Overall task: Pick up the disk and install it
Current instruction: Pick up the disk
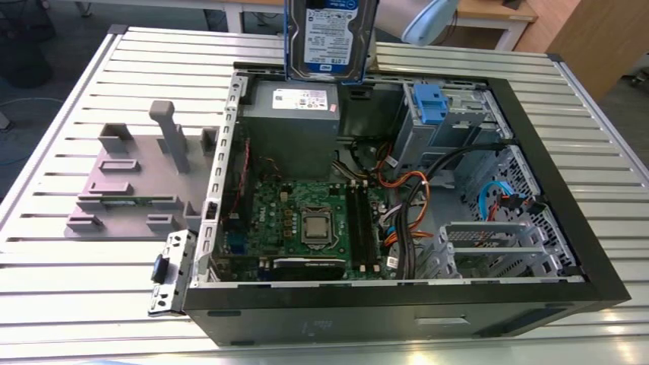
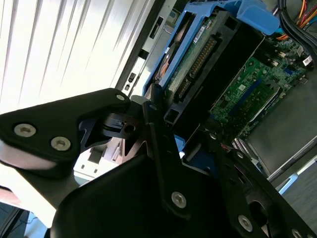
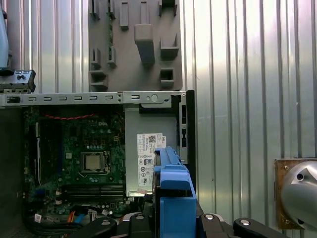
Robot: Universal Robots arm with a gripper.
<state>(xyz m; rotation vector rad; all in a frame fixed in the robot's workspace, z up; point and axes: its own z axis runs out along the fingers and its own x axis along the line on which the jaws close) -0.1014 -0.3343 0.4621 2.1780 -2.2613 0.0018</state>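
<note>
The disk [image 1: 327, 38] hangs upright in the air above the far edge of the open computer case [image 1: 568, 228], its white-and-blue label facing the exterior camera and its lower edge over the grey power supply [image 1: 294, 122]. In both wrist views my gripper [image 2: 181, 124] is shut on it. Black fingers [image 2: 157, 124] clamp the disk's blue carrier bracket [image 3: 171, 188], and the disk's connector edge [image 2: 198, 64] points up toward the gripper. The gripper [image 3: 171, 220] sits above the power supply.
A silver drive cage with a blue tab [image 1: 431, 106] stands in the case next to the power supply. The motherboard [image 1: 304, 220] and orange and black cables [image 1: 406, 198] lie below. A grey plastic stand with upright posts [image 1: 142, 175] sits on the slatted table at the exterior view's left.
</note>
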